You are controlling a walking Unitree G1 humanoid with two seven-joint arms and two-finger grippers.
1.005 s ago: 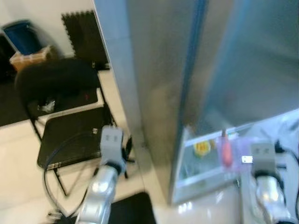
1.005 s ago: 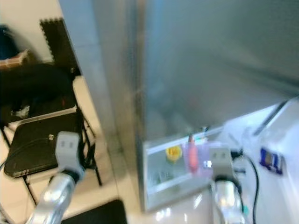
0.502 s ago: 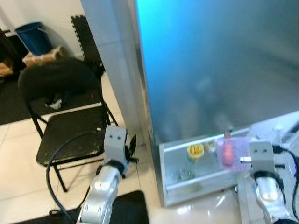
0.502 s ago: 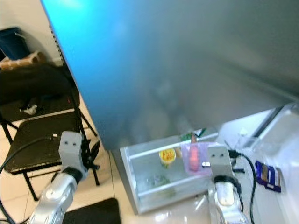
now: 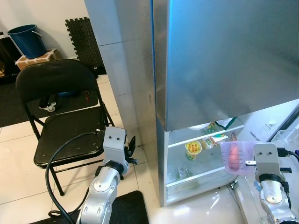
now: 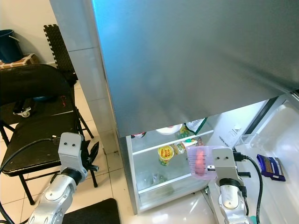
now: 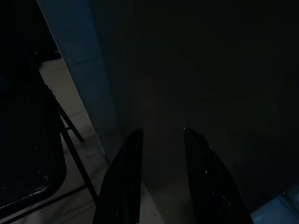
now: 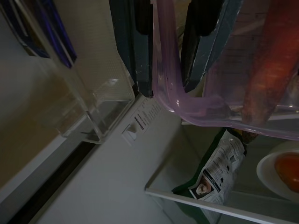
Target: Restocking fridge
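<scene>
My right gripper (image 8: 167,87) is shut on the rim of a translucent purple container (image 5: 235,157) with an orange carrot (image 8: 266,79) standing inside it. The container hangs in front of the open lower compartment of the steel fridge (image 5: 224,60), level with a shelf that holds a yellow tub (image 5: 193,148) and a green packet (image 8: 212,177). A white bowl (image 8: 280,170) sits on the shelf above. My left gripper (image 7: 162,133) is open and holds nothing, low beside the fridge's left side near the chair.
A black folding chair (image 5: 70,130) stands left of the fridge, a black cable (image 5: 60,154) looping in front of it. A blue bucket (image 5: 25,39) stands by the far wall. A black mat (image 5: 126,210) lies on the tiled floor. The fridge door bin (image 6: 264,165) at right holds a blue pack.
The whole picture has shifted and sharpened as the camera moved, so more of the lit fridge interior shows. My right gripper still holds the container with the carrot.
</scene>
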